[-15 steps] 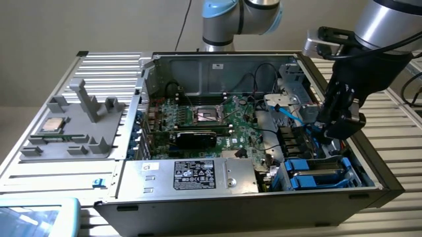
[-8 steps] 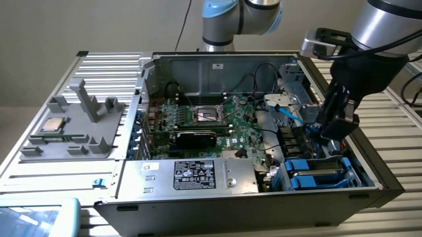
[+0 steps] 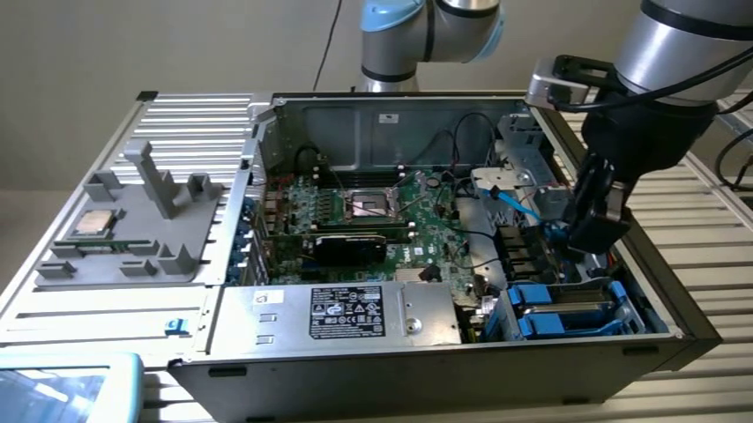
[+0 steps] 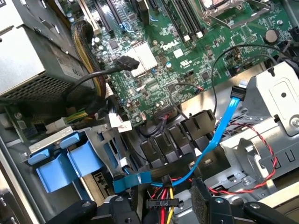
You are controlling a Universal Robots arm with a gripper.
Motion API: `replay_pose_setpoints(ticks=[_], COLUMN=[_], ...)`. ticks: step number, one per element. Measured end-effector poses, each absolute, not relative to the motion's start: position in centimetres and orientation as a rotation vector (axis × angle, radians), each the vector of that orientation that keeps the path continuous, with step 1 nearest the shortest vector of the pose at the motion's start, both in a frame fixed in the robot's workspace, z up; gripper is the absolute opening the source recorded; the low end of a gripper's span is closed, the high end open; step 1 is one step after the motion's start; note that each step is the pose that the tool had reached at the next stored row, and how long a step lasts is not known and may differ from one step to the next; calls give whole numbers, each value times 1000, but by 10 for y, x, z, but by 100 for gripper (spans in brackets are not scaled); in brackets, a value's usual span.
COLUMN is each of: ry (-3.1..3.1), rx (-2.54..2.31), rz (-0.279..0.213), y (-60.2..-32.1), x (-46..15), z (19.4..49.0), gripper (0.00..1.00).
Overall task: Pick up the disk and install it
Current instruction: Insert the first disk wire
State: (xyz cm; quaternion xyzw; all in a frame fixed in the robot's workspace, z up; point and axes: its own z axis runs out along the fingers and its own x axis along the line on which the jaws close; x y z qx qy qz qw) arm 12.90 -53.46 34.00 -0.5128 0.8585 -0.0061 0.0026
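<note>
Plain beige wall behind, slatted metal tabletop [image 3: 694, 189] carrying an open computer case [image 3: 412, 370] with the motherboard [image 3: 389, 220] exposed. The gripper [image 3: 594, 236] hangs inside the case at the exterior view's right, jaws released and spread wide. Nothing is held; the wrist view has cables, not the disk, showing past the pads [image 4: 203, 198]. The disk [image 3: 562, 313] lies flat in its blue carrier in the drive bay at the case's near corner on the exterior view's right, just beside the big silver power supply box [image 3: 341, 313]. Relative to the jaws it sits lower and nearer the case front, apart from them, off to one side and not between them. Step in hand reads as the approach to the cable connector right under the jaws, not yet a grasp. Doing it well probably means coming down square to the connector and taking it by the sides rather than the wires. It also means keeping the pads clear of the blue cable [image 4: 219, 126] and the red and yellow wires [image 4: 163, 191] that run right under the jaws, since a snag there looks like the main risk.
</note>
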Motion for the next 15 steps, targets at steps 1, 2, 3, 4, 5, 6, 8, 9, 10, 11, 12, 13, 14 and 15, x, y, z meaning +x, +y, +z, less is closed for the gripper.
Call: replay_pose_setpoints(ticks=[1, 2, 3, 4, 5, 6, 8, 9, 10, 11, 12, 13, 14, 15], ry=[2692, 2692, 2693, 2693, 2694, 2693, 2692, 2692, 2693, 2694, 2695, 2697, 2699, 2700], rx=[-1608, -1607, -1606, -1604, -1603, -1601, -1597, -1597, -1597, -1598, -1599, -1600, -1601, -1602], rz=[-21, -21, -22, -22, -22, -23, -27, -30, -35, -40, -46, -53, -59, -65], y=[-534, -534, -534, -534, -534, -534, -534, -534, -534, -534, -534, -534, -534, -533], x=[128, 126, 125, 124, 125, 125, 124, 125, 125, 124, 124, 124, 124, 124], z=[340, 340, 340, 340, 340, 340, 340, 339, 340, 340, 340, 340, 341, 341], gripper=[58, 58, 58, 58, 58, 58, 58, 58, 58, 58, 58, 58, 58, 58])
